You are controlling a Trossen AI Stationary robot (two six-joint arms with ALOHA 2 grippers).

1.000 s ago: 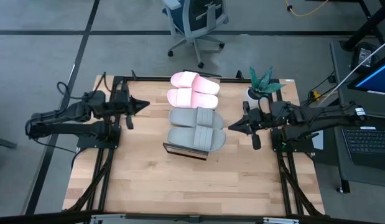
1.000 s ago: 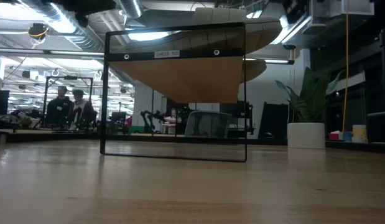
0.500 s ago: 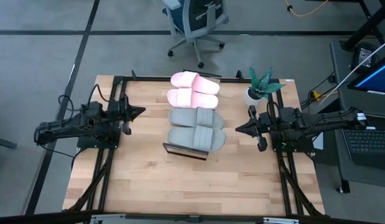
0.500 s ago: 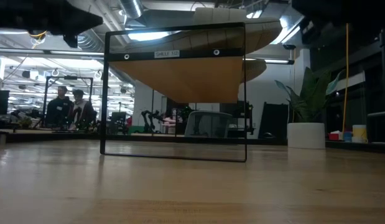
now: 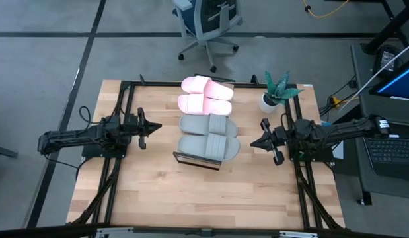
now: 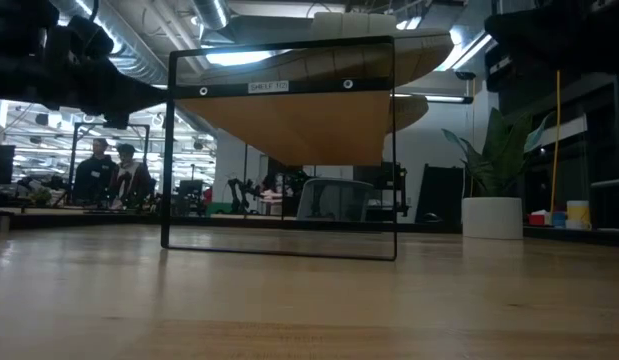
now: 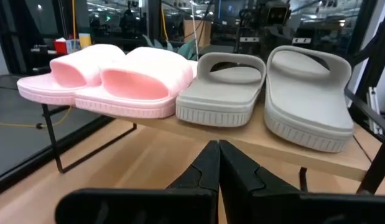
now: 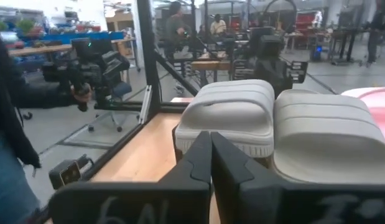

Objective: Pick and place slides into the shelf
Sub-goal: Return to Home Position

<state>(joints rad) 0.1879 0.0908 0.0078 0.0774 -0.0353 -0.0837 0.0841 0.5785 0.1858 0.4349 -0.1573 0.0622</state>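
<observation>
Two pale pink slides and two grey-green slides lie in a row, soles down, on the shelf at the table's middle. The left wrist view shows all of the slides on the shelf's light plank. My left gripper hangs shut left of the shelf, pointing level at the grey pair. Right of the shelf my right gripper is shut as well, pointing at the nearest grey slide. Neither touches anything.
A potted plant stands at the table's far right, close behind my right arm. Bare wood stretches in front of the shelf. An office chair stands beyond the far edge. People sit far off in the room.
Both arms have sunk toward the table with fingers shut, coming into the top of the low view. My right gripper has also drawn a little back from the shelf toward the table's right edge. The slides have kept still.
</observation>
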